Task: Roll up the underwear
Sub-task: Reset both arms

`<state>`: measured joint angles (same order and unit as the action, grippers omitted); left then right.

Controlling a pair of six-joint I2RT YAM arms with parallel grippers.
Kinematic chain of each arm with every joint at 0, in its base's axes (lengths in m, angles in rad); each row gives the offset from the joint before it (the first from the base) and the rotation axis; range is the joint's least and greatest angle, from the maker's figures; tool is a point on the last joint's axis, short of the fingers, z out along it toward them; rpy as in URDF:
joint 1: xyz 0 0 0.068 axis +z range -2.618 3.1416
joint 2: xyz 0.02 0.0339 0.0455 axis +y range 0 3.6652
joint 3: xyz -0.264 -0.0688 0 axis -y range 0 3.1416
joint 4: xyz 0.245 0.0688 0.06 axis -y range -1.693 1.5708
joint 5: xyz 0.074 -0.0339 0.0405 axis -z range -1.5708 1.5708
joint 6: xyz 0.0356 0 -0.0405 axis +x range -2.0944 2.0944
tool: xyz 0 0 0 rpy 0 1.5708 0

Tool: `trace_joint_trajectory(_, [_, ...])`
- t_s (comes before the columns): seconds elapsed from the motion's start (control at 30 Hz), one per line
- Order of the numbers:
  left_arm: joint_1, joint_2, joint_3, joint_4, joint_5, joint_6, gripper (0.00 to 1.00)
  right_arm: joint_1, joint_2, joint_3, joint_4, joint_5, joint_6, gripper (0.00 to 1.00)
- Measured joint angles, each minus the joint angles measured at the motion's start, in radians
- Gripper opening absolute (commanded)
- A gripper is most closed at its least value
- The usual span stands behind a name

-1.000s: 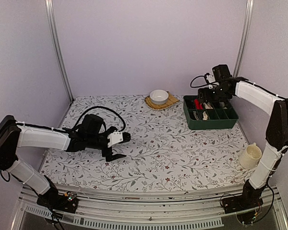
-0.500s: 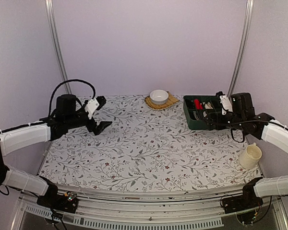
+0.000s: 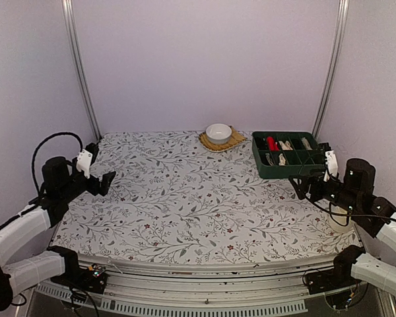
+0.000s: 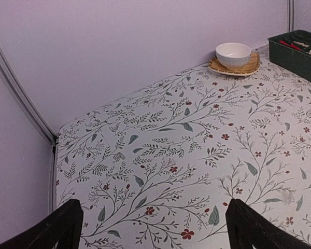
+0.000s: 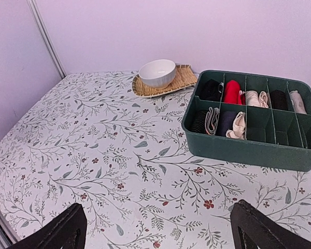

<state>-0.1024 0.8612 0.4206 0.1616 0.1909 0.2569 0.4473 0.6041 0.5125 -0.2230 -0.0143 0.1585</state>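
Holds the left gripper [image 3: 100, 166] above the left edge of the table [image 3: 198, 218], fingers [image 4: 57, 228] spread wide apart, gripping nothing, only the flowered tablecloth beneath. Holds the right gripper [image 3: 310, 177] near the right edge, just in front of the green box [image 3: 277, 170], fingers [image 5: 249, 225] likewise spread wide and clamped on nothing.

Finds the underwear [image 5: 210, 89] inside that box, at the far right corner of the table. Sees one black roll in the leftmost compartment of the back row and a second black roll [image 5: 279, 99] in the fourth compartment of the same row. Cannot make out a tag on either from here.

Sees a red roll [image 5: 231, 91] and then pale cloth [image 5: 254, 97] between the two black rolls, and another pale roll [image 5: 298, 101] in the last compartment. Sees in the front row a striped bundle [image 5: 207, 120] in the leftmost compartment, with dark blue and pale cloth [image 5: 230, 124] in the next.

Finds a white bowl [image 3: 218, 132] resting on a woven mat [image 3: 236, 139] at the middle of the far edge, just left of the box and apart from it. Spots a cream cup [image 3: 334, 223] by the right edge, largely hidden behind the right arm.
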Motion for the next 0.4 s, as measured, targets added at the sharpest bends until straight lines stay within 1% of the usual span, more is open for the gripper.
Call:
trace_joint_trajectory(0.1, [0.001,-0.076,-0.083,0.052,-0.026,-0.013,0.99,0.000,-0.032,-0.033,0.024,-0.019,-0.004,0.99])
trace_joint_trajectory(0.2, [0.001,-0.103,-0.095,0.103,-0.045,-0.023,0.98,0.000,-0.071,-0.059,0.036,-0.010,-0.005,0.99])
trace_joint_trajectory(0.4, [0.001,-0.109,-0.124,0.193,-0.043,-0.035,0.99,0.000,-0.140,-0.075,0.051,0.036,-0.005,0.99])
